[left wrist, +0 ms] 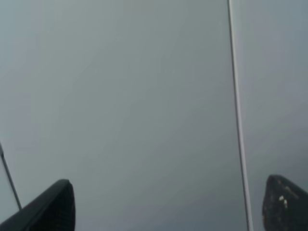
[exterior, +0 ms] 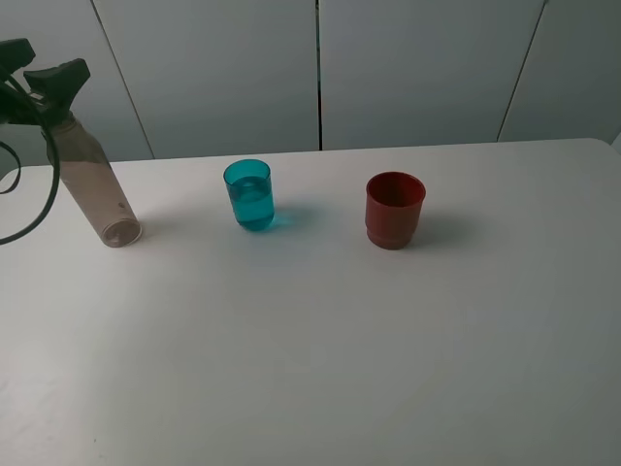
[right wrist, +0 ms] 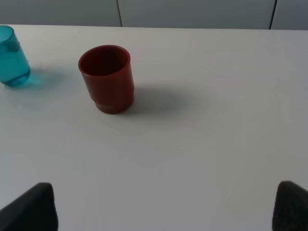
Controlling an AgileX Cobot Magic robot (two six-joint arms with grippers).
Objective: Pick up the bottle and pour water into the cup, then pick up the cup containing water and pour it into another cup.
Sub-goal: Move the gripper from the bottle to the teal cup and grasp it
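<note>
Centrally, cup (exterior: pixel 249 197) stands between bottle (exterior: pixel 92 189) and another cup (exterior: pixel 394 211).

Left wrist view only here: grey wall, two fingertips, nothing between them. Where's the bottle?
Observer: The tall, slim, tinted transparent plastic bottle stands on the white table, far left, right by the left gripper; contact unclear.
Operator: Water in a cup?
Observer: Yes, the small translucent teal tumbler holds water.
Operator: Other cup?
Observer: The opaque red-brown ridged cup stands to the tumbler's right, apart from it, and looks empty.
</note>
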